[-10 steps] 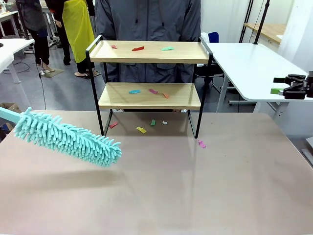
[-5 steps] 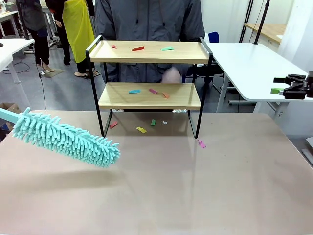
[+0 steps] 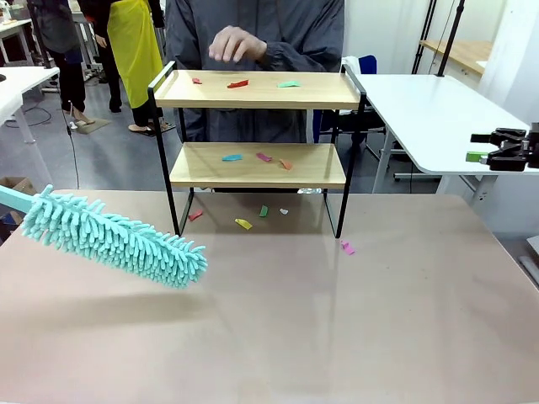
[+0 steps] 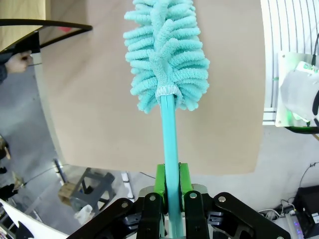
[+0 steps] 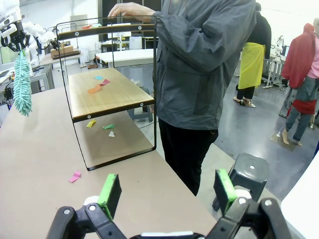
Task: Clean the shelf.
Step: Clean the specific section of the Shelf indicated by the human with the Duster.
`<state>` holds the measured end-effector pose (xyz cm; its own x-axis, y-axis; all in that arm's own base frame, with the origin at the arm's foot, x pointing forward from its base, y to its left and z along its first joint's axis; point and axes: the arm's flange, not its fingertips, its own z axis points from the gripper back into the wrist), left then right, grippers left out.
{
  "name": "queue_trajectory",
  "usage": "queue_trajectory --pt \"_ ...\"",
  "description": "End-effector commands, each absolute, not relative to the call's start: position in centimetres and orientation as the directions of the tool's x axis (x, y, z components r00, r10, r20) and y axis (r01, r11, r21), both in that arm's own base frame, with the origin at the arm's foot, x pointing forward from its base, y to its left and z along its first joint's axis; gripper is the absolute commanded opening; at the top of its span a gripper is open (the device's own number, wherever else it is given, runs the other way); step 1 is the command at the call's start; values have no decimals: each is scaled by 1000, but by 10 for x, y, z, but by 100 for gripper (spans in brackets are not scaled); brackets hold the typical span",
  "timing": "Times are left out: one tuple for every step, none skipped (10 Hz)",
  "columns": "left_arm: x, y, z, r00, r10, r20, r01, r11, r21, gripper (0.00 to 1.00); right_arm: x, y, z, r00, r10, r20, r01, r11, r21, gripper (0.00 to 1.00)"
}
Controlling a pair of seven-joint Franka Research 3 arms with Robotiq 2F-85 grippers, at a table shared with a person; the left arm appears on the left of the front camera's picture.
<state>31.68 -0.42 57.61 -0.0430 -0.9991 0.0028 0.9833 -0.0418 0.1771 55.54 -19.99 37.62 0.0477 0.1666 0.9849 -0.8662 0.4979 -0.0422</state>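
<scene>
**Front view.** The shelf (image 3: 257,165) stands upright at the far middle of the bench (image 3: 354,337). Its long axis runs left to right across the view and its open front faces the robot. A person is directly behind it, with one hand (image 3: 238,44) hovering above the top board (image 3: 328,89). Coloured scraps (image 3: 237,83) lie on both boards and on the bench under and beside the rack. A teal microfibre duster (image 3: 114,238) hangs over the bench to the left of the shelf, apart from it. Its long axis slants down from picture left, with the tip pointing right and down over the open bench in front of the shelf. The right end effector (image 3: 477,146) sits at the far right, well apart from the shelf.

This looks like the approach step, since nothing is being swept yet. The next move likely calls for lifting the duster's head to board height, bringing it in between the raised side rails and drawing it along the board's length. The hand above the top board needs minding.

**Left wrist view.** The left end effector (image 4: 172,181) is clenched on the duster's thin handle (image 4: 171,134), with a green pad on either side. The fluffy head points straight away from the wrist, above the bench.

**Right wrist view.** The right end effector's fingers are spread wide, released, with nothing between them. The shelf appears from its end, with the person in a grey jacket close beside it.
</scene>
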Motion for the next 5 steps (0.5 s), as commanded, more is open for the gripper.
queue_trajectory --pt "314 -2 577 -61 -998 6 983 -59 174 13 555 -198 378 45 170 984 -867 496 -45 100" --pt "314 -2 577 -61 -998 6 983 -59 174 13 555 -198 378 45 170 984 -867 496 -45 100" --pt "314 -2 577 -61 -998 6 983 -59 174 13 555 -198 378 45 170 984 -867 496 -45 100" --pt "314 -2 577 -61 -998 6 983 -59 174 13 555 -198 378 45 170 984 -867 496 -45 100" --pt "314 -2 577 -61 -998 6 983 -59 174 13 555 -198 378 45 170 984 -867 496 -45 100"
